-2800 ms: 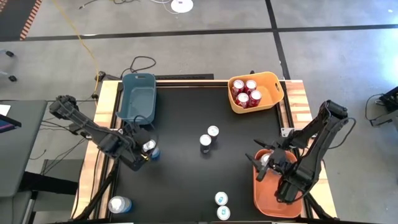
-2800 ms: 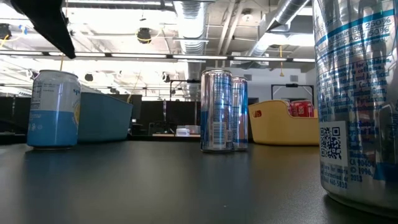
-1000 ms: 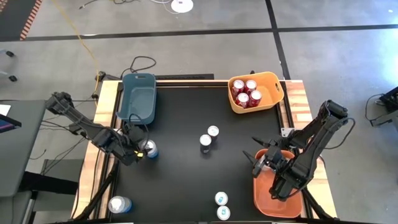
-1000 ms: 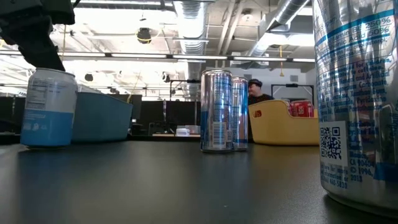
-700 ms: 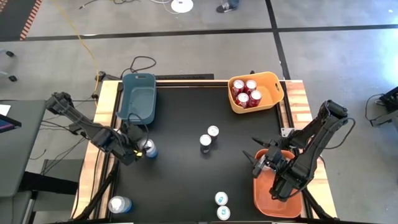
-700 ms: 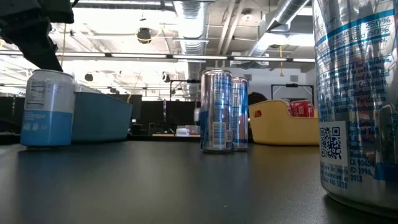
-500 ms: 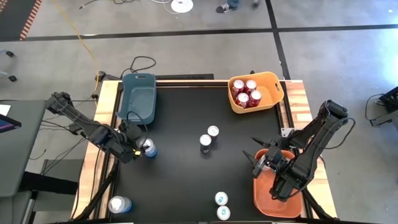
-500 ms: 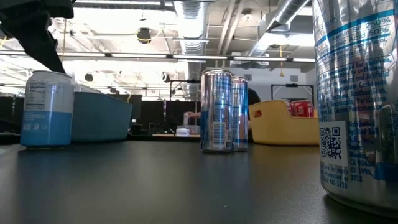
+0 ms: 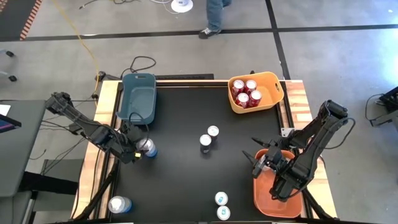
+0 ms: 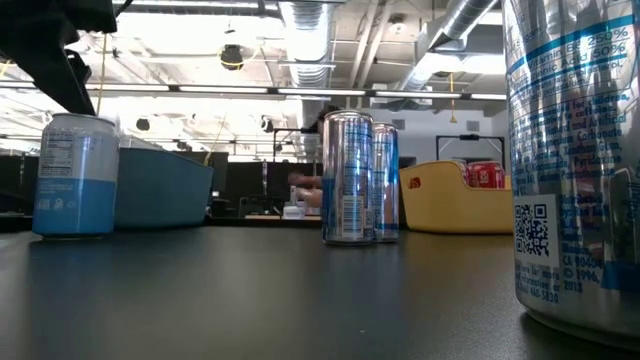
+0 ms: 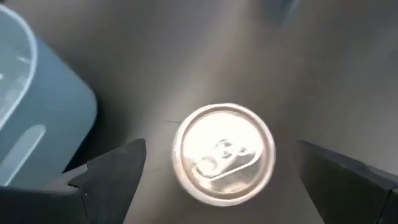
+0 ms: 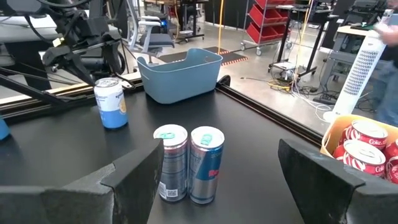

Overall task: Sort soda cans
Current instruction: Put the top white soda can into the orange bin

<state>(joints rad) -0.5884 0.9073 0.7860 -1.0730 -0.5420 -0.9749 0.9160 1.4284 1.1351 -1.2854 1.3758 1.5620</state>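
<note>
Worktop: you are looking down on a black rectangular worktop (image 9: 186,180) with pale wooden edges.
Bins: a blue-grey plastic bin (image 9: 138,96) is sitting at the far left corner, a yellow plastic bin (image 9: 270,84) at the far right is holding four red soda cans (image 9: 246,93), and an orange plastic bin (image 9: 264,193) is lying at the near right edge.
Left arm: your left claw (image 9: 138,150) is hanging just over a light-blue soda can (image 10: 74,176) that is standing upright near the blue-grey bin; its fingers (image 11: 112,177) are standing released on either side of the silver top, not pressing it.
Right arm: your right claw (image 9: 261,163) is waiting over the orange bin, fingers spread and grasping nothing.
Middle cans: two slim silver-and-blue cans (image 12: 188,163) are standing side by side, touching, mid-worktop.
Near cans: two more slim cans (image 9: 222,205) are standing at the near edge, and one light-blue can (image 9: 119,205) is standing at the near left corner.
Room: a person's legs (image 9: 215,15) are showing on the floor beyond the worktop.
</note>
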